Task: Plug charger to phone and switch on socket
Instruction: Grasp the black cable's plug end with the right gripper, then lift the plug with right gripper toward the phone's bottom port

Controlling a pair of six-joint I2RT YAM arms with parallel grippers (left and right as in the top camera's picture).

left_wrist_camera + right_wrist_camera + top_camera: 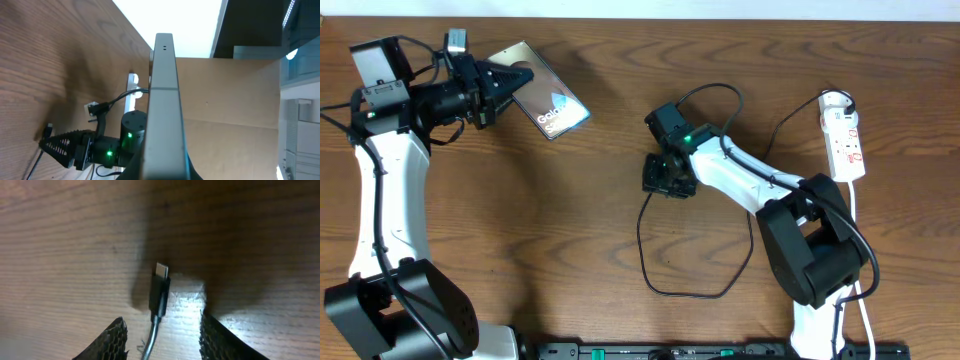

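Your left gripper [520,82] was clamped on one end of the phone [555,105] near the far left of the table [520,230], lettered face angled up toward the overhead camera. In the left wrist view the phone [165,100] ran edge-on up the middle of the frame; you couldn't tell whether it touched the wood.

Your right gripper [665,178] sat low over mid-table, well apart from the phone. Its fingers [112,340] were spread, and the charger's plug tip [160,287] lay flat on the wood between them, touching neither one, metal end pointing away from the wrist.

The charger cable [690,293] made a big loop on the table near the right arm's base. The socket [845,135] lay at the right edge, well apart from both grippers, white cord trailing toward the near side.
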